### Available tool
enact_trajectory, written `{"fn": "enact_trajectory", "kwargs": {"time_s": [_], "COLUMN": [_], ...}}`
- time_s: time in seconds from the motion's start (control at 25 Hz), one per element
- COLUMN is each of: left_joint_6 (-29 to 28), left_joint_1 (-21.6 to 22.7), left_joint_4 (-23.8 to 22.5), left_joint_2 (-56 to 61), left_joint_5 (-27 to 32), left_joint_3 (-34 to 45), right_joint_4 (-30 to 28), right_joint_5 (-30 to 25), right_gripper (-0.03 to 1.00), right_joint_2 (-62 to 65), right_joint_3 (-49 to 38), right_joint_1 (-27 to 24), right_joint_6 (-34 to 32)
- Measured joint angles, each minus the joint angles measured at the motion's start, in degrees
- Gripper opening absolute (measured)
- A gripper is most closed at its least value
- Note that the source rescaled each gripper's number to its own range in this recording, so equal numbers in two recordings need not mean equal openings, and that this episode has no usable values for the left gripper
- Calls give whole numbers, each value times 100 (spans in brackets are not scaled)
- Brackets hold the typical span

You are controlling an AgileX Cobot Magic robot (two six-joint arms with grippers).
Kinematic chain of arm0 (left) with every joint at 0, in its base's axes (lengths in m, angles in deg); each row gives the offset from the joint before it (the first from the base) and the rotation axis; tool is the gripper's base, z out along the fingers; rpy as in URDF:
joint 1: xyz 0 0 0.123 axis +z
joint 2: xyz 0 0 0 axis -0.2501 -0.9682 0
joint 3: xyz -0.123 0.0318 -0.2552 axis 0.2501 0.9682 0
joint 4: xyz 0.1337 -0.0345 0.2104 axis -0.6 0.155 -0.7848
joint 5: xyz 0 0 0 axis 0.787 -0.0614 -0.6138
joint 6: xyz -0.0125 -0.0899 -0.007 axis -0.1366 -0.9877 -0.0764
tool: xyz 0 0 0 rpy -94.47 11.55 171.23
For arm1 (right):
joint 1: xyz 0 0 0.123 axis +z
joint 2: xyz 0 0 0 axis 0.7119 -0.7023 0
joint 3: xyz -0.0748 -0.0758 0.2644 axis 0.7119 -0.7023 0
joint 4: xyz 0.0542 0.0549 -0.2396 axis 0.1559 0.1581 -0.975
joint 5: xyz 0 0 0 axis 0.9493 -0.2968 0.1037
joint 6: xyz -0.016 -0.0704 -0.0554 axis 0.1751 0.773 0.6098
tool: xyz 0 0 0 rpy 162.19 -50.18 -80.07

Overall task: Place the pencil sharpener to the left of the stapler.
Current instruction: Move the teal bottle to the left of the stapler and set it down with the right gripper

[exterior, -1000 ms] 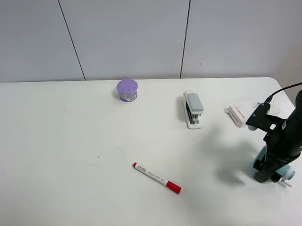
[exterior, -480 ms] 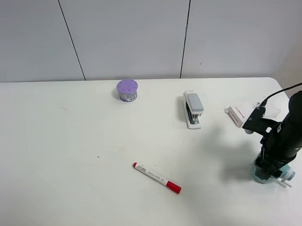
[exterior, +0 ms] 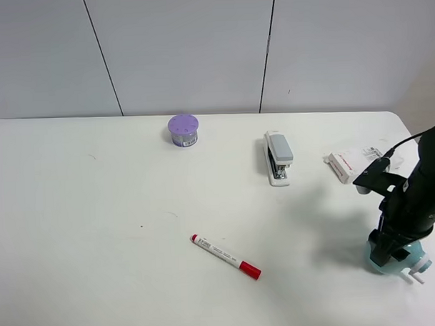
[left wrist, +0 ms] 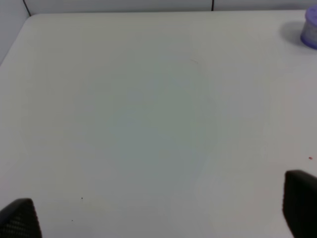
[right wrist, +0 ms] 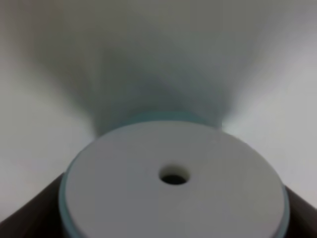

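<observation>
1. Table (exterior: 98, 231): flat, matt white top that carries everything else.

2. Right gripper (exterior: 387, 256): black, dropped straight down over the pencil sharpener at the table's near right corner. In the wrist view its dark fingers (right wrist: 20, 213) flank the round end on both sides. I cannot tell whether they have clamped or only bracket it. I judge this to be the grasp step.

3. Left gripper (left wrist: 159, 213): fingertips spread wide with only bare table between them. It holds nothing and is parked clear of the work.

4. Pencil sharpener (exterior: 414, 255): glossy light teal dome with a flat white end disc pierced by a small hole and a white crank sticking out. It rests on the table, well apart from the stapler and on its right, so the whole carry remains.

5. Stapler (exterior: 278, 158): slim, with a grey top and a white base.

6. White printed box (exterior: 350, 160): flat, lying near the arm.

7. Purple container (exterior: 183, 130): a short round tub.

8. Marker (exterior: 226, 256): white barrel, red cap.
</observation>
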Motion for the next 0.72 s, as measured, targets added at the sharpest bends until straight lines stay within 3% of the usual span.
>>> {"fn": "enact_trajectory", "kwargs": {"time_s": [0.32,0.72], "left_joint_6": [0,0], "left_joint_1": [0,0], "left_joint_4": [0,0], "left_joint_2": [0,0], "left_joint_5": [0,0], "left_joint_3": [0,0], "right_joint_4": [282,731], "right_joint_5": [-1005,-2048], "right_gripper": [0,0], "right_joint_2": [138,114], "right_joint_3": [703,2529], "right_joint_1": [127,1212], "right_joint_6": [-944,-1578]}}
